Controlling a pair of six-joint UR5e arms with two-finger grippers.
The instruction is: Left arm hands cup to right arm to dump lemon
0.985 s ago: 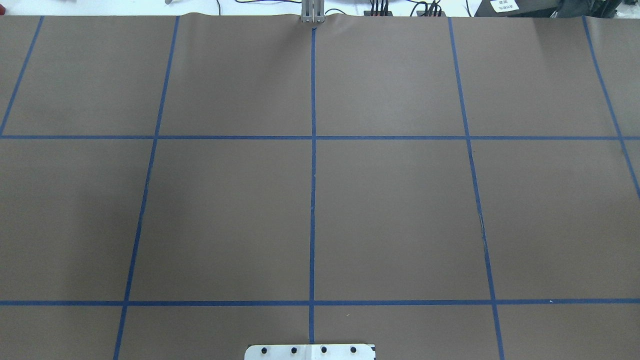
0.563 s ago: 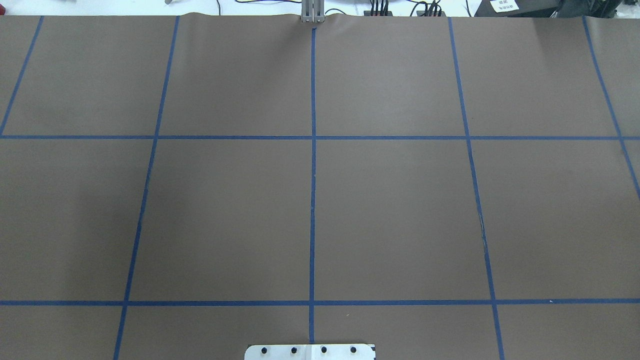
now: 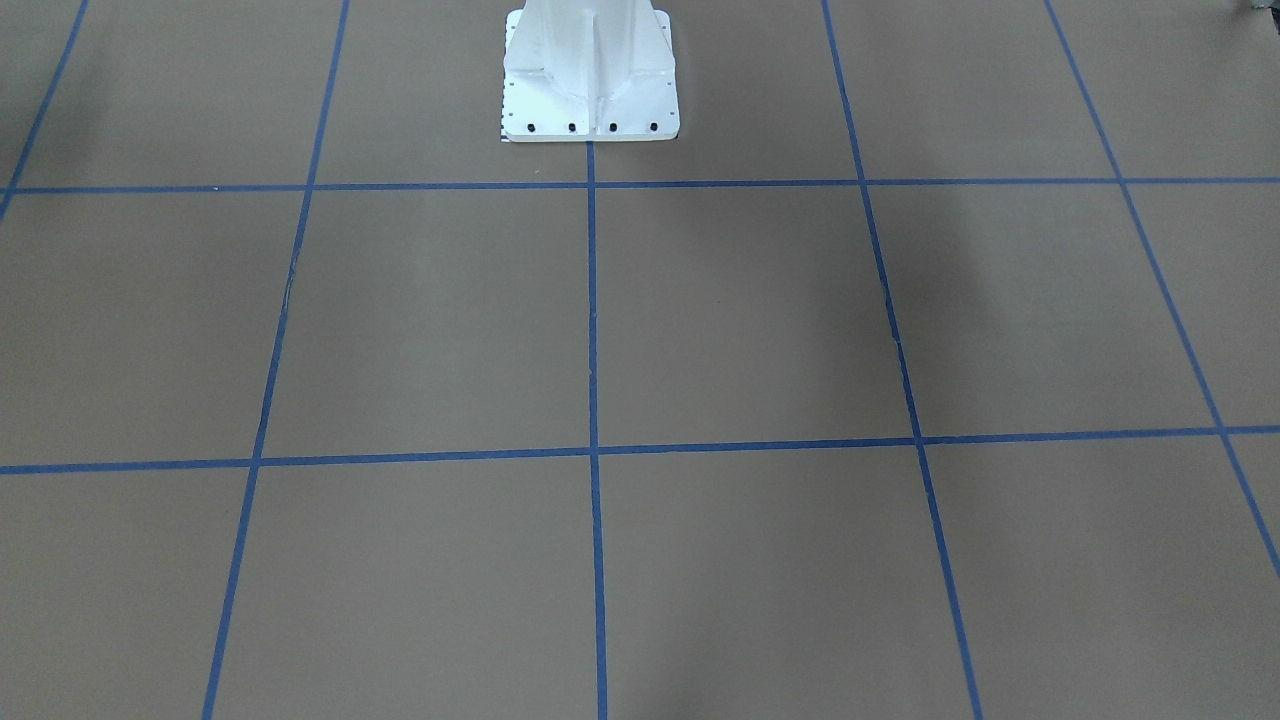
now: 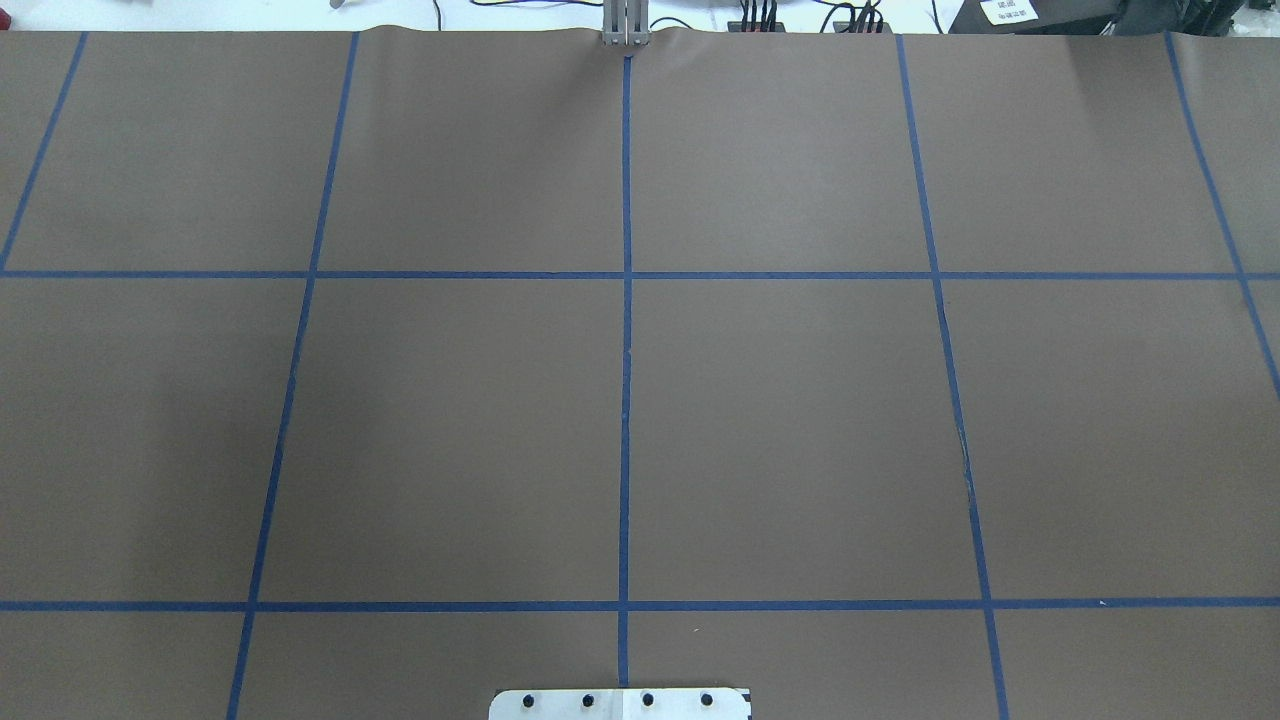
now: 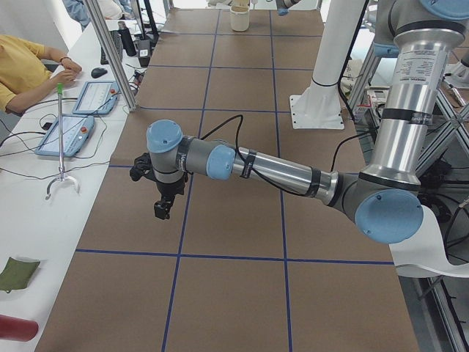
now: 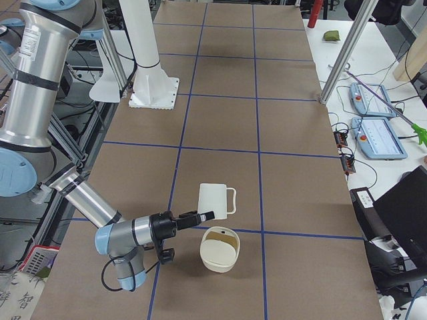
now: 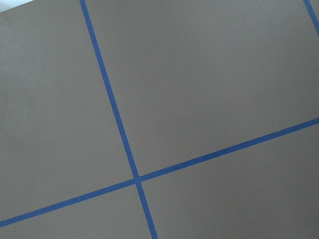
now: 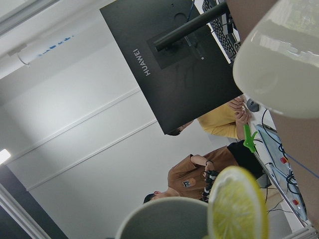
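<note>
The white cup (image 6: 215,199) with a loop handle is held in my right gripper above the brown table near the end on the robot's right. In the right wrist view a grey-inside rim (image 8: 164,219) shows at the bottom, with a yellow lemon slice (image 8: 237,206) at it. My right gripper (image 6: 203,216) lies level, high over the table, holding the cup. My left gripper (image 5: 163,207) points down above the table at the other end, far from the cup; I cannot tell its state. The overhead and front views show neither cup, lemon nor grippers.
A round cream bowl (image 6: 220,249) stands right next to the cup and the right gripper; a white vessel (image 8: 279,59) is close in the right wrist view. The white robot pedestal (image 3: 590,80) stands mid-table. Operators' desk with pendants (image 5: 73,132) and a metal post (image 6: 343,60) flank the far side.
</note>
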